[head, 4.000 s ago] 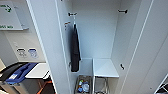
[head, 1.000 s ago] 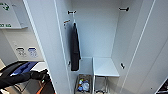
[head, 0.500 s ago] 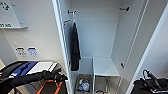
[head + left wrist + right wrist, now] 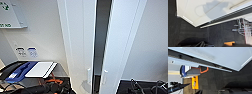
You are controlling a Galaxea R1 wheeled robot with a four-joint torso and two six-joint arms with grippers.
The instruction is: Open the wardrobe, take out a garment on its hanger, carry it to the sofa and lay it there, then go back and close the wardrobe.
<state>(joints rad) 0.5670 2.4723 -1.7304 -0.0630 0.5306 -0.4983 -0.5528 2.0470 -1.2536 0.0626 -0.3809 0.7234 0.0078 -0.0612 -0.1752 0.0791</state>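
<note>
Straight ahead in the head view, the wardrobe [image 4: 82,45], two tall white doors nearly together, only a narrow dark slit left between them. Inside of it hidden behind that slit, nothing to make out there. Two small white handles [image 4: 88,75] low on the doors, one each side of the gap, both blurred. Door tops cut off by the frame edge. Down at the lower left, dark arm hardware [image 4: 37,87] with the orange frame of a bin stand behind it, low and in front of the left door; at the lower right, more dark robot parts [image 4: 142,87] with looping cables. Fingers not distinguishable on either side, so cannot tell whether left or right gripper is wide or narrow, but neither is holding anything. From the left wrist, a white door face [image 4: 205,11] with a soft shadow on it, dark carpet [image 4: 218,33] beneath, a wire rack [image 4: 241,27] partly cut off. From the right wrist, white door panel [image 4: 220,55], a handle [image 4: 198,53] on it, dark carpet, something orange [image 4: 194,82] on the floor, unclear.
</note>
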